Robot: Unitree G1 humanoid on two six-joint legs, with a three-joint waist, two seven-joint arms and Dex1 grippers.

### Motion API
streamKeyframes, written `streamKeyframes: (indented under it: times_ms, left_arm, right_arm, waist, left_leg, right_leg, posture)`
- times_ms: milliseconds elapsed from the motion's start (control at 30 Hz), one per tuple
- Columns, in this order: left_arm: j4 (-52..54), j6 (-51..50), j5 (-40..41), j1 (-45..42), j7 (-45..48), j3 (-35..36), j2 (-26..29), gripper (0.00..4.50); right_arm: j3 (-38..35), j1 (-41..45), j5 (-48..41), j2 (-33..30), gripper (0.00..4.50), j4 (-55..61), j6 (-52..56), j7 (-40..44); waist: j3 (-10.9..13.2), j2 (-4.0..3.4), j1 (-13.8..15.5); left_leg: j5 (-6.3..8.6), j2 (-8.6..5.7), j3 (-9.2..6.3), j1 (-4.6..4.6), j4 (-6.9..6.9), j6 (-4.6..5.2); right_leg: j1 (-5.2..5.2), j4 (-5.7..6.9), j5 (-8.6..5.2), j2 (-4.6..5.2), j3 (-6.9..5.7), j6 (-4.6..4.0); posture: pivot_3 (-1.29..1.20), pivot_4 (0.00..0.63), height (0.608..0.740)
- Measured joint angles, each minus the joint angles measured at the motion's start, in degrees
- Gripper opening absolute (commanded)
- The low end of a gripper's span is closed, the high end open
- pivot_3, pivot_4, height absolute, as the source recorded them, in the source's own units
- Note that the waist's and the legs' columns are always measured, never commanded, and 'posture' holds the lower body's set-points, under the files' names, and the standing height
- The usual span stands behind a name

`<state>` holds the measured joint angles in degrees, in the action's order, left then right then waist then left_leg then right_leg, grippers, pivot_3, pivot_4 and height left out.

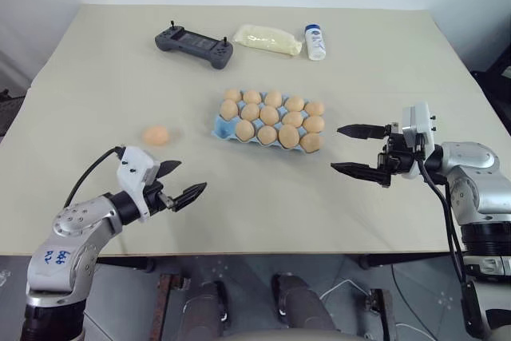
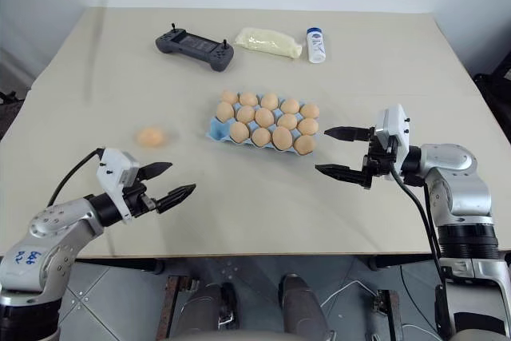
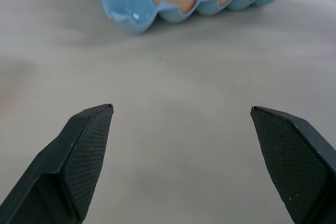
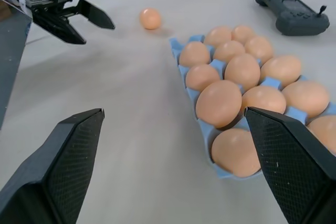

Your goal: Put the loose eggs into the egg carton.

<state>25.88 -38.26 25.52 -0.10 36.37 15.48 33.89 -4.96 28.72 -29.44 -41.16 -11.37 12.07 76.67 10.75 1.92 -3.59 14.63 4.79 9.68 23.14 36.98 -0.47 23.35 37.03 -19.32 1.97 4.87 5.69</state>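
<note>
The light blue egg carton lies at the table's middle with several tan eggs in its cups; the near-left corner cup holds nothing. One loose egg rests on the table left of the carton. My left gripper hovers open near the front edge, just right of and nearer than that egg, empty and pointing toward the carton. My right gripper stands open and empty right of the carton, pointing left at it. The right wrist view catches the loose egg and the left gripper.
At the back of the table lie a grey controller, a pale yellow bag and a white bottle with a blue cap. The table's front edge runs just below my left gripper.
</note>
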Motion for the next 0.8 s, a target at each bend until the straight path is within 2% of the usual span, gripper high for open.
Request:
streamKeyframes:
  times_ms: [267, 333, 467, 633, 800]
  left_arm:
    - [-1.1, 1.5, -1.0, 3.1, -5.8, 10.8, 0.8, 4.47]
    - [-1.5, 1.5, -1.0, 3.5, -6.5, 11.6, 0.8, 4.47]
    - [-2.3, 1.6, -1.6, 1.5, -8.3, 11.1, 0.8, 4.47]
    - [-10.9, 3.2, -5.1, -11.9, -12.8, 6.9, 0.7, 4.47]
    - [-21.3, 6.8, -8.1, -20.0, -13.0, 1.0, -0.5, 4.47]
  right_arm:
    - [0.1, 0.2, 0.7, 0.2, 4.5, -0.8, -0.9, 0.8]
    - [0.1, 0.3, 0.9, 0.2, 4.5, -1.2, -0.9, 0.9]
    - [0.2, 1.5, 1.3, 0.6, 4.5, -2.3, -0.9, 1.3]
    - [0.8, 3.0, 2.0, 1.4, 4.5, -3.0, -1.0, 1.6]
    - [1.0, 3.4, 2.5, 1.6, 4.5, -3.5, -1.0, 1.7]
  waist:
    - [0.0, 0.0, -0.1]
    - [0.0, 0.0, -0.2]
    - [0.0, 0.0, -0.3]
    - [0.0, 0.0, 0.2]
    - [0.0, 0.0, 0.2]
  left_leg:
    - [0.04, 0.08, 0.0, 0.03, -0.02, 0.01]
    - [0.07, 0.06, 0.01, 0.03, -0.02, 0.01]
    - [0.11, -0.01, 0.02, 0.04, -0.01, -0.05]
    - [0.04, -0.08, 0.04, 0.03, 0.03, -0.03]
    - [0.06, -0.09, 0.28, 0.05, 0.1, 0.07]
  right_leg:
    - [0.01, -0.08, -0.02, -0.08, 0.0, -0.04]
    - [0.0, -0.09, -0.02, -0.05, 0.0, -0.04]
    - [0.0, -0.06, -0.02, 0.03, -0.03, -0.04]
    - [-0.02, -0.04, 0.05, 0.02, -0.03, 0.01]
    - [0.04, -0.09, 0.07, -0.24, -0.02, 0.05]
  posture:
    - [0.0, 0.15, 0.74]
    - [0.0, 0.15, 0.74]
    - [0.0, 0.15, 0.74]
    - [0.0, 0.15, 0.74]
    - [0.0, 0.15, 0.74]
